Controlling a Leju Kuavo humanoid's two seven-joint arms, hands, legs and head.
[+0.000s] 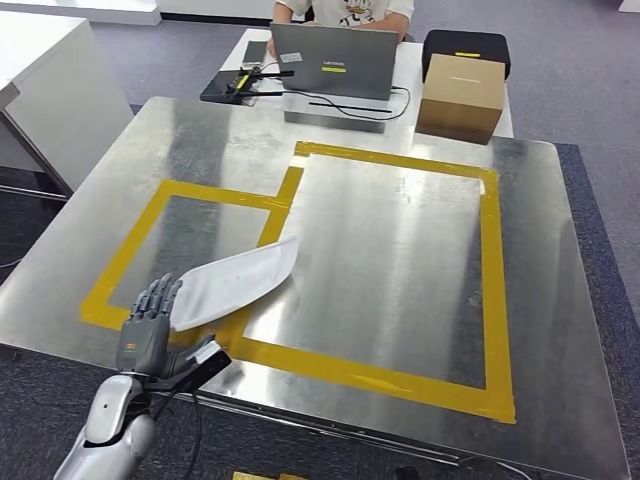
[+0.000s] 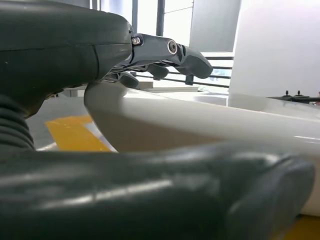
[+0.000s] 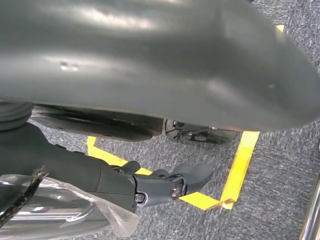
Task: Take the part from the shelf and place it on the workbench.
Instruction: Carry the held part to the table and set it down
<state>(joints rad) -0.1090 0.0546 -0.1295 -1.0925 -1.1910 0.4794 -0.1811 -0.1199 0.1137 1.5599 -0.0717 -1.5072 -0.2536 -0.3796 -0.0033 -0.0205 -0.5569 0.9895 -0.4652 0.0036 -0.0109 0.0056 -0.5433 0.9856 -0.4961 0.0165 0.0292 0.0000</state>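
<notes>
On steel workbench (image 1: 377,250), yellow tape (image 1: 494,300), left hand (image 1: 147,330) gripping white part (image 1: 234,282)

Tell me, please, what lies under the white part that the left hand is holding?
Under the white part lie the metal workbench and a stretch of yellow tape. The left hand grips its near end. The part covers the tape directly beneath it, and whether it touches the bench is unclear.
</notes>
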